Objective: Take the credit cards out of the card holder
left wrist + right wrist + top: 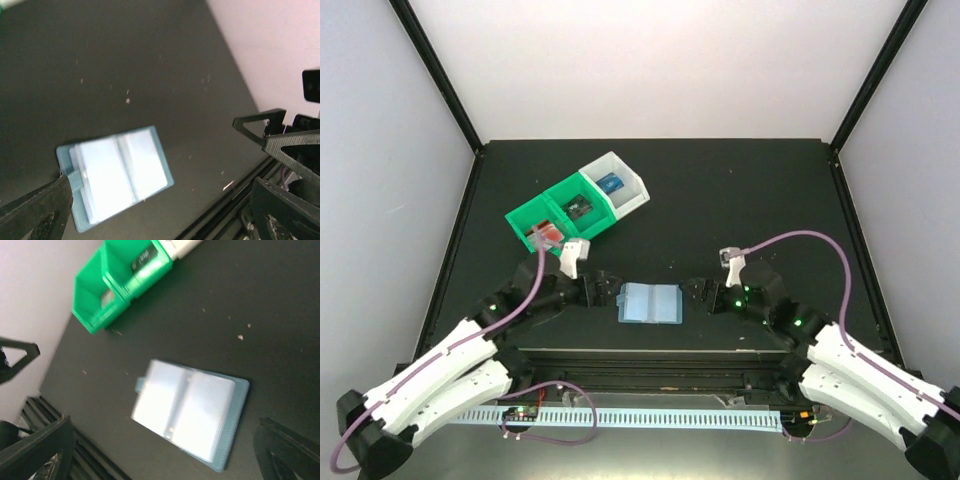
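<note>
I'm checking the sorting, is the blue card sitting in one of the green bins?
No, the blue card lies in the white bin, next to the green bins.

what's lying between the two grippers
The card holder, lying open on the table between the left gripper and right gripper; the top view shows it.

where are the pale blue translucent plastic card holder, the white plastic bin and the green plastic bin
pale blue translucent plastic card holder (pixel 650 303), top view, middle of its open panels
white plastic bin (pixel 633 203), top view, its front outer wall
green plastic bin (pixel 102 317), right wrist view, its front outer wall
</note>
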